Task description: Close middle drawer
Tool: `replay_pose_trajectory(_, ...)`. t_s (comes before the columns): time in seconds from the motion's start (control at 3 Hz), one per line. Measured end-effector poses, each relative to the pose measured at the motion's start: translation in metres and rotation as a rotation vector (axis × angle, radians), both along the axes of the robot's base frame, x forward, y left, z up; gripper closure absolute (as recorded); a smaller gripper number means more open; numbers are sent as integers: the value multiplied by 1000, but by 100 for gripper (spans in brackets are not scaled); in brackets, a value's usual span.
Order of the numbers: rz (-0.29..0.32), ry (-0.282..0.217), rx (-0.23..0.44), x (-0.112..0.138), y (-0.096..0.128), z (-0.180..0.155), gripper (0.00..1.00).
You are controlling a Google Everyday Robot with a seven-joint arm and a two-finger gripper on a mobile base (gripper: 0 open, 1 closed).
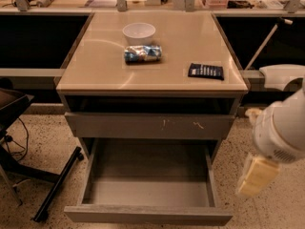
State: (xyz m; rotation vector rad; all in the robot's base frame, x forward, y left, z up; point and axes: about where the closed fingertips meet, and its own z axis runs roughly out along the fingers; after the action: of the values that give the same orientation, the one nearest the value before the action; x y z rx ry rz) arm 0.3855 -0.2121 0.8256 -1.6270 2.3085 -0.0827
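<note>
Drawer (147, 214) pulled well out, low under counter (95, 75), front edge nearest cam. Above it: scratched front (147, 126), shut. Tool (256, 175) hangs low at R, just beside drawer's R side, not touching; wide or narrow: can't tell. Black chair leg (57, 185) on floor near drawer's L front corner, apart. On counter: bowl (138, 32), drink can (143, 53), dark packet (205, 71).

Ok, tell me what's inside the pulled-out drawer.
The open drawer shows only its bare grey floor; its rear is hidden under the scratched drawer front. The gripper hangs beside it, at the picture's right.
</note>
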Motion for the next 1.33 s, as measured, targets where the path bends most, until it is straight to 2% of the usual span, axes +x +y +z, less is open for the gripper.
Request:
replay_pose_trajectory(0.33,5,17,126,-34,29,-63,0)
replay_pose_trajectory(0.67,19,58,209,-66,56,-140,0)
replay_pose_trajectory(1.0,1,60,251,-79,67,-203,0)
replay_pose_trajectory(1.33,0,64,244,-82,68,-208,0)
